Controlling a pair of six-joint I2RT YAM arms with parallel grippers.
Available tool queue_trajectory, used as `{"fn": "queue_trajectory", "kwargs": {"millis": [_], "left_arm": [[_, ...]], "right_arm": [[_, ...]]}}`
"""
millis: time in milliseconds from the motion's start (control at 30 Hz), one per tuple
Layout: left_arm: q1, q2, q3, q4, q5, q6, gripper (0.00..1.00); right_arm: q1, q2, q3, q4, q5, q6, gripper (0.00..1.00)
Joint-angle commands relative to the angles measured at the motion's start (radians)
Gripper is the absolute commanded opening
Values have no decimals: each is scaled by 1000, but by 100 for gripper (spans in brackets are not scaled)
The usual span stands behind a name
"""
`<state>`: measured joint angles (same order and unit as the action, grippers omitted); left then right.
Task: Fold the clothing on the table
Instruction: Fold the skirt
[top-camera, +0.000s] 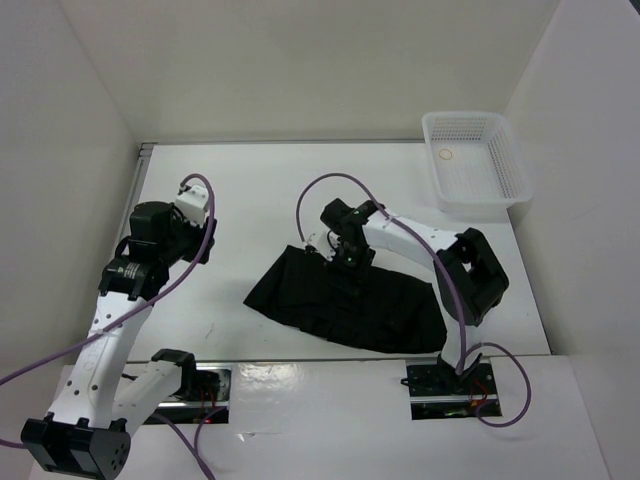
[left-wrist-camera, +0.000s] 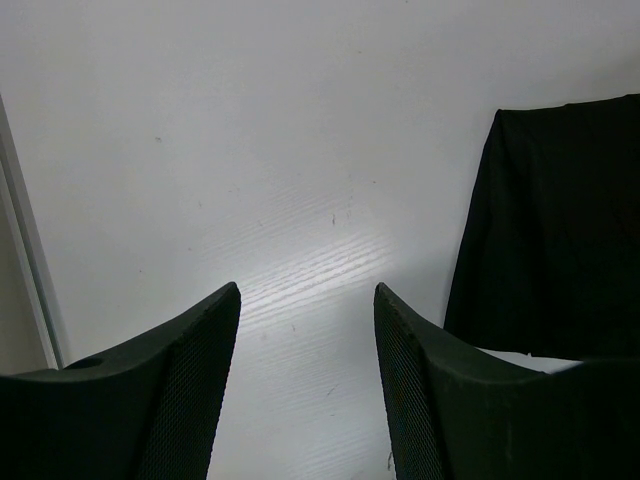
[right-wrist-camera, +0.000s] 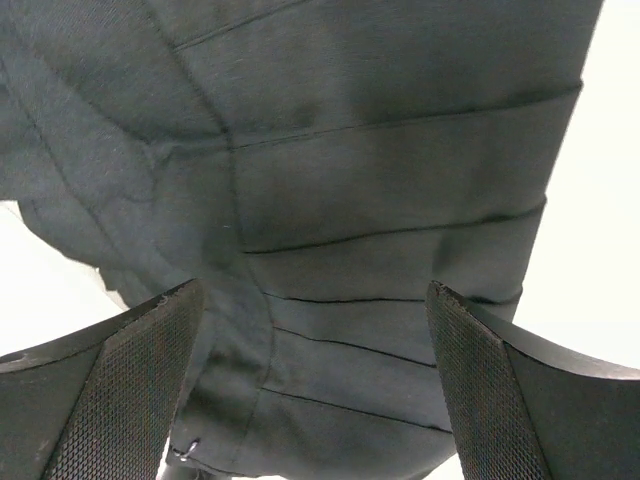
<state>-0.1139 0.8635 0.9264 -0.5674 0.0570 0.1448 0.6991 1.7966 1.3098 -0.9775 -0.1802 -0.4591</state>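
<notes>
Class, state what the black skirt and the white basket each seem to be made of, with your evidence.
The skirt: soft cloth, matte black; it lies limp, with pleat lines and creases. The basket: probably plastic, white, faintly translucent; its walls are a regular mesh of holes.

In the top view, the right arm (top-camera: 410, 235) covers part of the far edge of the skirt (top-camera: 380, 310). In the right wrist view, the skirt runs past the top and left edges behind the right gripper (right-wrist-camera: 315, 288); waistband and hem cannot be told apart there. In the left wrist view, the skirt is cut by the right edge and partly masked by one finger (left-wrist-camera: 440, 400) of the left gripper (left-wrist-camera: 308, 290). A small round item (top-camera: 445, 155) in the basket (top-camera: 480, 208) is too small to identify.
</notes>
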Motion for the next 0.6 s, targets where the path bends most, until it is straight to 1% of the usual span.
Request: {"fn": "queue_trajectory", "kwargs": {"millis": [0,133,167,267,400,467,533,567], "left_arm": [[5,-1,-4,29,-5,-28,63],[5,-1,-4,29,-5,-28,63],[5,-1,-4,38,-5,-28,63],[5,-1,-4,38,-14,-28,63],[5,-1,-4,38,-23,-28,63],[5,-1,-4,38,-32,-37,63],[5,-11,-4,38,-42,-37,63],[5,-11,-4,47,-52,-47,63]], "right_arm": [[42,47,6,-69,-11,-27,95],[74,122,-3,-18,-2,-15,96],[74,165,-3,-6,14,-15,96],[74,242,19,64,60,43,96],[74,309,84,151,165,111,97],[74,325,124,199,189,137,98],[74,349,167,212,200,148,98],[74,359,211,239,211,148,98]]}}
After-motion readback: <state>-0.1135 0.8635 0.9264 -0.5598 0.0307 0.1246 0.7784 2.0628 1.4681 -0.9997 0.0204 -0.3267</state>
